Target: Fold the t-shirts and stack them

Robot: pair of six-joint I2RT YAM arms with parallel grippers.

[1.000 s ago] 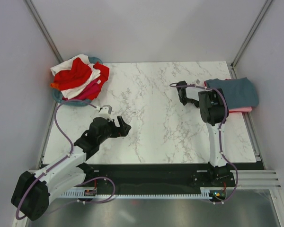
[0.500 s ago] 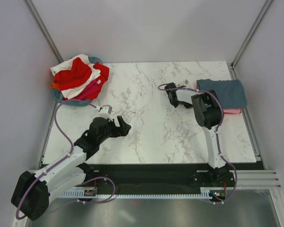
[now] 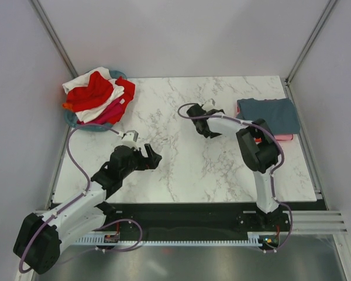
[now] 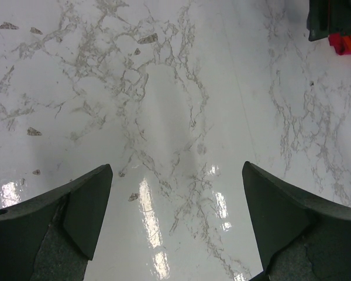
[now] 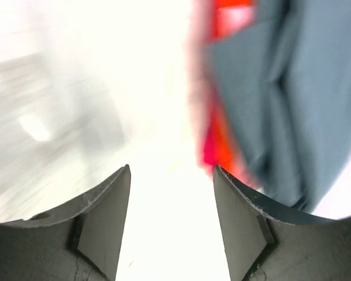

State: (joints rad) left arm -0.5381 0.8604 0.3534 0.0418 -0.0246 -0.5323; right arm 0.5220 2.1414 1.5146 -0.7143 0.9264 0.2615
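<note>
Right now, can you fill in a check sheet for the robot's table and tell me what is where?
Surface: white marble-patterned tabletop, bare in the middle.
Job's things: folded slate blue-grey t-shirt lies on a pink t-shirt at the far right. A loose heap of red, white and magenta t-shirts fills the round teal basket at the far left corner.
Clutter: nothing seen.
Grippers: left gripper open and empty over bare table. Right gripper open and empty, left of the folded stack and apart from it.
Cables: purple cable runs along each arm.
Surroundings: pale walls with metal corner posts.
</note>
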